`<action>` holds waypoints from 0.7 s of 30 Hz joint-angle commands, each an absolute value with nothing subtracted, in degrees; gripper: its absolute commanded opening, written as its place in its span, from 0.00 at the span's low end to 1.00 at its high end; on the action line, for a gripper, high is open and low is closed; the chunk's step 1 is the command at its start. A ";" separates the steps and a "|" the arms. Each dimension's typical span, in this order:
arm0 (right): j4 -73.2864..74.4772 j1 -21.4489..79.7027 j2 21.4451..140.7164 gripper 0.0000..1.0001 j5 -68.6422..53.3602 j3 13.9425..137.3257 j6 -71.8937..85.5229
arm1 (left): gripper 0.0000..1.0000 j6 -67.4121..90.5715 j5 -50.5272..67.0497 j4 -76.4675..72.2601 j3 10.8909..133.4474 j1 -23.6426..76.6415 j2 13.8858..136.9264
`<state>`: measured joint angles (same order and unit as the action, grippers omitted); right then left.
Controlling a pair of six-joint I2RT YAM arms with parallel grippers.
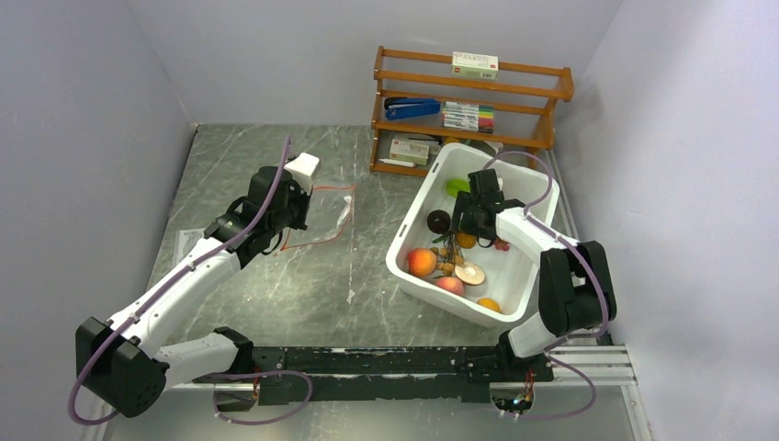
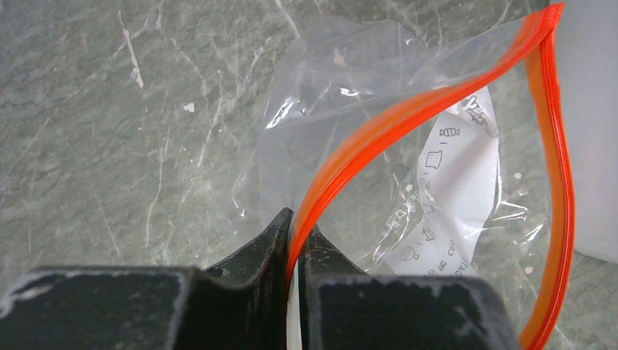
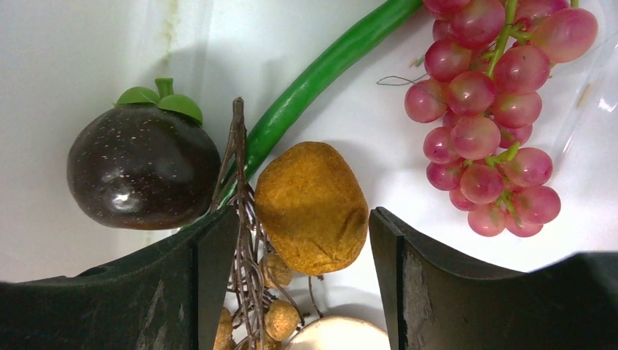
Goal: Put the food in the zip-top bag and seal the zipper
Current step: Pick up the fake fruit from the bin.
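Left gripper clamped on zipper of zip-top bag | right gripper spread apart, brown-orange fruit framed between jaws | grape bunch seen at 2 o'clock

Bag left of bin (food inside), shelf behind

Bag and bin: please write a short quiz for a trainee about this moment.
1. True or false: the left gripper is shut on the zipper.
2. What sits between the open right gripper's jaws? A) mangosteen B) brown fruit C) green pod
3. Fill in: the grapes lie in the white ___.
Key: 1 true; 2 B; 3 bin.
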<state>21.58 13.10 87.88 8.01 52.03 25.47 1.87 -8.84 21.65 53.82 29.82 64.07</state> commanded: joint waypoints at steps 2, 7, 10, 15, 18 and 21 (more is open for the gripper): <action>19.71 12.39 89.81 0.64 7.56 51.11 24.77 | 0.07 1.32 -9.45 19.88 53.37 30.06 62.84; 19.07 12.39 89.94 0.53 8.61 50.81 24.56 | 0.07 1.32 -9.67 19.96 53.31 30.06 62.84; 19.41 12.37 90.41 0.51 9.12 51.05 24.38 | 0.07 1.32 -9.75 19.95 53.35 30.06 62.68; 20.79 12.38 88.66 0.48 11.40 51.46 24.21 | 0.07 1.41 -9.76 19.87 53.18 30.06 62.34; 21.95 12.41 86.23 0.47 12.32 51.64 24.62 | 0.07 1.57 -9.59 19.57 53.11 30.04 62.14; 22.52 12.47 83.98 0.45 12.26 51.42 24.91 | 0.07 1.80 -9.22 19.37 52.93 30.05 62.26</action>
<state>21.41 12.75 87.81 10.50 51.72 24.77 1.89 -8.99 21.56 53.52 29.82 63.22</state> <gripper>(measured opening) 0.518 0.071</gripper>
